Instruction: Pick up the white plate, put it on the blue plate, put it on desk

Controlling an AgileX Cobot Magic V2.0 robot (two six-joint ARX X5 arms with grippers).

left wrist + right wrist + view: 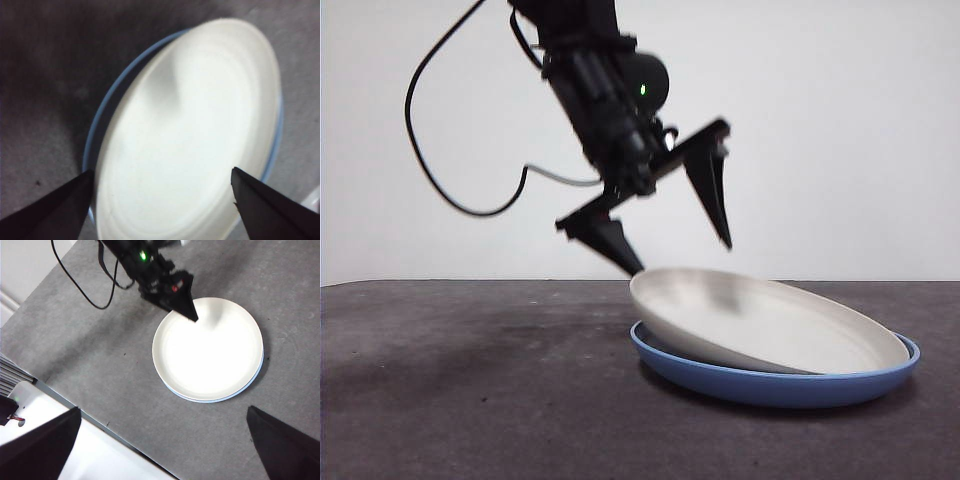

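The bench [470, 380] carries the blue plate [770, 385]; the white plate [760, 320] lies tilted inside it (one edge raised). The left hand [685, 255] hangs spread wide above that raised rim, gripping nothing; the right hand [165, 440] waits, wide apart.

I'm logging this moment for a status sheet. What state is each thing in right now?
white plate: tilted, lying in the blue plate, one edge raised, not gripped.
blue plate: flat on the desk, under the white plate.
desk: bears the blue plate.
left pincer: open, just above the white plate's raised edge.
right pincer: open, held high, away from the plates.
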